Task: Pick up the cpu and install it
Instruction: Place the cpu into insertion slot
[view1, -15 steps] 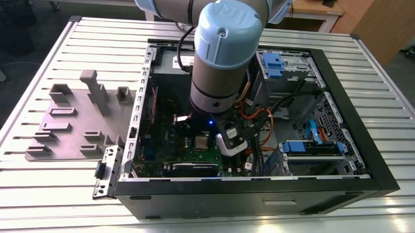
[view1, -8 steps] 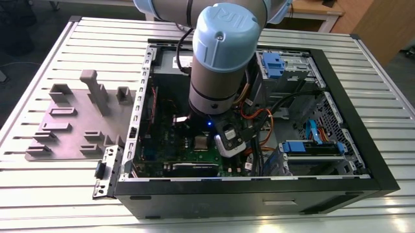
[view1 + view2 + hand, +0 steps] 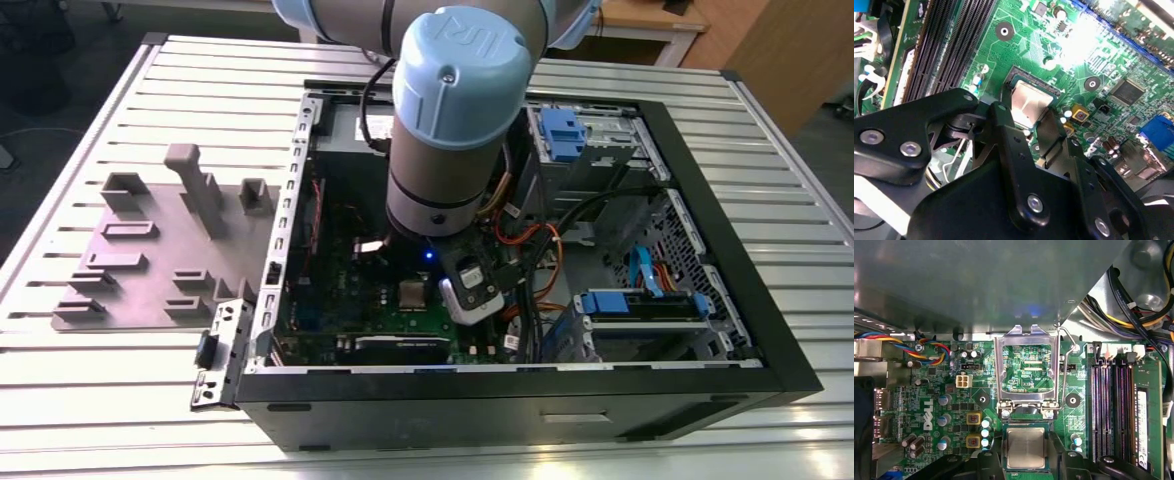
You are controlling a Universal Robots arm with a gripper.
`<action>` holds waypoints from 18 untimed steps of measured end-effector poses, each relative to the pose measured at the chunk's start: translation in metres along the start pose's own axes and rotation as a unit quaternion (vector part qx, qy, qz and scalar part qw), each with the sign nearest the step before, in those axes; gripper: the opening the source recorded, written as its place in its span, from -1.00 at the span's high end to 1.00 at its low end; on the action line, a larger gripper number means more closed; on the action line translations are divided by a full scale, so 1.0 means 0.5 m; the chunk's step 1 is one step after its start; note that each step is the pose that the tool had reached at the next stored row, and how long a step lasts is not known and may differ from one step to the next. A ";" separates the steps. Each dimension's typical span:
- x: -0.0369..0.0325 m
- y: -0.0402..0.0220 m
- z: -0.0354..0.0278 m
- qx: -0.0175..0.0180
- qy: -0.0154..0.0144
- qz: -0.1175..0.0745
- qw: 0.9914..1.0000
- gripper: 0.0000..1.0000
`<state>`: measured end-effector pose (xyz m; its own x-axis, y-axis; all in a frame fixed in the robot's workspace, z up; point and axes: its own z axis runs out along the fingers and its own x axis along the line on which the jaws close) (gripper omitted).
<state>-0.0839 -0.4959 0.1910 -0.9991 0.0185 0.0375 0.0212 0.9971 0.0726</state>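
Note:
The cpu (image 3: 1025, 447), a flat square chip with a silver-grey lid, lies level in the motherboard socket (image 3: 1026, 412), at or just above its seat. My gripper (image 3: 1025, 456) is down over it, one black finger (image 3: 996, 460) against each side of the chip, shut on it. The second wrist view shows the same hold: the cpu (image 3: 1029, 100) sits between the fingers (image 3: 1004, 127). The silver socket bracket (image 3: 1026, 367) is flipped up and open beyond the socket. In the exterior view my gripper (image 3: 461, 305) is low inside the open computer case (image 3: 694, 230), over the green board.
The grey-purple fixture plate (image 3: 147, 250) with raised blocks lies on the slatted table at the exterior view's left. Black memory slots (image 3: 1111, 410) run beside the socket. Cable bundles (image 3: 1134, 305) and blue drive brackets (image 3: 641, 305) crowd the case at the exterior view's right.

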 end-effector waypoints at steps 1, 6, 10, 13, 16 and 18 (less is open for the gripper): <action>0.000 0.000 0.000 0.000 0.000 0.000 1.000 0.10; -0.001 0.000 0.000 0.000 0.000 0.000 1.000 -0.05; -0.001 0.000 -0.004 0.000 0.000 0.000 1.000 -0.05; -0.001 0.001 -0.008 0.000 0.000 0.000 1.000 -0.05; -0.001 0.001 -0.008 0.000 0.000 0.000 1.000 -0.05; -0.001 0.001 -0.008 0.000 0.000 0.000 1.000 -0.05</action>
<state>-0.0831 -0.4958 0.1950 -0.9991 0.0184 0.0377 0.0211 0.9971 0.0734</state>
